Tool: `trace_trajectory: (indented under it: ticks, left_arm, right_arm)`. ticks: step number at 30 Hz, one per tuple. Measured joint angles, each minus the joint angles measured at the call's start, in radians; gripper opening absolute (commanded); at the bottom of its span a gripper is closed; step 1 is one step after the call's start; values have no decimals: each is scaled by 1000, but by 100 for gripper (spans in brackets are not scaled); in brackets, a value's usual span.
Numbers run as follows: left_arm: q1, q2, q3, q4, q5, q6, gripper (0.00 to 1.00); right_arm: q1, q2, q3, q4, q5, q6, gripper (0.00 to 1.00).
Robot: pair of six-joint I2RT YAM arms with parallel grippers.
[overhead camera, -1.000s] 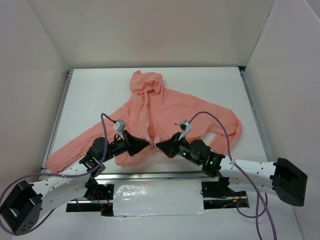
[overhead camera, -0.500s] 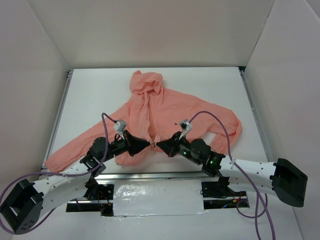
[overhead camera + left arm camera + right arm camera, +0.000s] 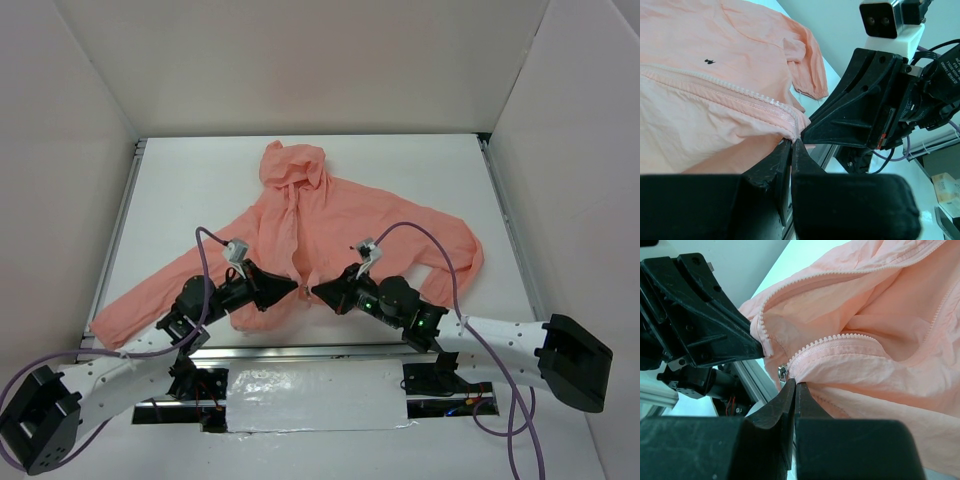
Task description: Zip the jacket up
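Observation:
The salmon-pink hooded jacket (image 3: 335, 215) lies flat on the white table, hood at the far side, sleeves spread, front zipper open. My left gripper (image 3: 297, 288) is shut on the bottom corner of one zipper edge (image 3: 796, 123); its tips (image 3: 791, 142) pinch the fabric. My right gripper (image 3: 314, 291) faces it, a small gap away, and is shut on the bottom corner of the other zipper edge (image 3: 805, 352). The metal slider (image 3: 782, 373) hangs just above its tips (image 3: 793, 384). The tiny dark chest mark (image 3: 710, 61) shows on the jacket.
The table's metal front rail (image 3: 320, 350) runs just below both grippers. White walls (image 3: 300, 70) enclose the table at the back and both sides. One sleeve end (image 3: 105, 322) reaches the near left corner, the other (image 3: 470, 255) lies folded at the right.
The two grippers have stayed in place, a small gap apart. Both still hold the jacket's bottom zipper corners.

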Motion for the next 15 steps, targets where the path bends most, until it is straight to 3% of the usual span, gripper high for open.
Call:
trace_trajectory:
  ticks: [15]
  left_arm:
    - [0,18,0,1,-9,-8,0]
  right_arm:
    - [-2,3,0,4,-14,3,0]
